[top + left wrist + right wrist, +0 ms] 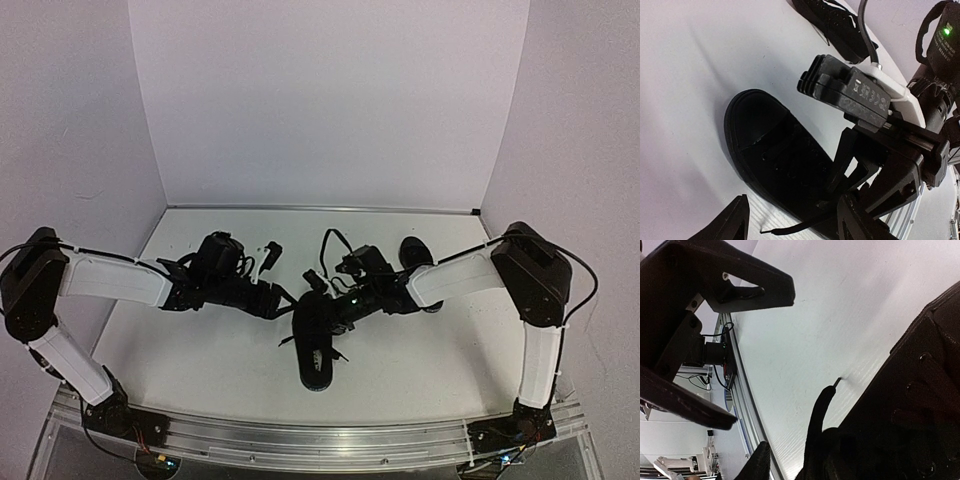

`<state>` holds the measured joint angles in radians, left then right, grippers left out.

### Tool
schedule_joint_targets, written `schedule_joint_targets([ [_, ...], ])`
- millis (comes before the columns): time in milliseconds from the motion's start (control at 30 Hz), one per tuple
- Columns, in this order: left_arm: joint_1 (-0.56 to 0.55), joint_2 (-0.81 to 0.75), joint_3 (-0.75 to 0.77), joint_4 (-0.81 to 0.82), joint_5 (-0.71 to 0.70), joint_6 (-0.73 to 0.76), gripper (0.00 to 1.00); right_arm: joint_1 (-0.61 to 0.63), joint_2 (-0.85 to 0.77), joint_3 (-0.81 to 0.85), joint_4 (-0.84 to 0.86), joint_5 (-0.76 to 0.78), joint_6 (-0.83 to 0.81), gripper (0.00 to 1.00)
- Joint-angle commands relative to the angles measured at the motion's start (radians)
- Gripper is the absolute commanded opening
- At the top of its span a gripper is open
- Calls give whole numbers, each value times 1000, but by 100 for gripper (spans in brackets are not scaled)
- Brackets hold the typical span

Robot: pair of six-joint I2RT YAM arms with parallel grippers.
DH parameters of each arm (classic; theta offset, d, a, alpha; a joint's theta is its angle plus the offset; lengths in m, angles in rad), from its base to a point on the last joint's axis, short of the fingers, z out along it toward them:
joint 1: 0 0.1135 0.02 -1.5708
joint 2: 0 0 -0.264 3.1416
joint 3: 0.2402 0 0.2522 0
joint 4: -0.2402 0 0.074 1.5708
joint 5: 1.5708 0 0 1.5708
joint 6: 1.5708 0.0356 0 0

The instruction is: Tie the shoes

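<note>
With the left end effector [792, 210] spread and the right end effector [330, 308] unclear, pinch the lace [790, 230] close to the shoe [765, 150].

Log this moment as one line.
near shoe: lace end free | left end effector: open, over it | right end effector: on it, grip unclear | far shoe: aside

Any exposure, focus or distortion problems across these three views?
Top external: even, soft light; the front rail bows slightly from the wide lens, and the near shoe blends into the black arms. Left wrist: that shoe is sharp, with only faint shadows. Right wrist: the shoe sits too close, dark and soft, its eyelets barely showing.
</note>
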<state>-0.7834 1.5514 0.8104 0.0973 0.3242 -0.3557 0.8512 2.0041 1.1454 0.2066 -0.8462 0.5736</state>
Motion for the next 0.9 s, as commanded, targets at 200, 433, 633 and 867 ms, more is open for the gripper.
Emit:
schedule_joint_targets([
  [200,4,131,-59,378,164,-179,59,7,-121,42,-203,134,-153,41],
  [433,4,176,-60,456,181,-223,61,7,-166,17,-245,141,-174,44],
  [633,4,249,-24,515,245,-264,61,7,-134,45,-238,99,-184,42],
  [867,4,291,-36,623,299,-316,58,8,-102,73,-220,70,-187,41],
])
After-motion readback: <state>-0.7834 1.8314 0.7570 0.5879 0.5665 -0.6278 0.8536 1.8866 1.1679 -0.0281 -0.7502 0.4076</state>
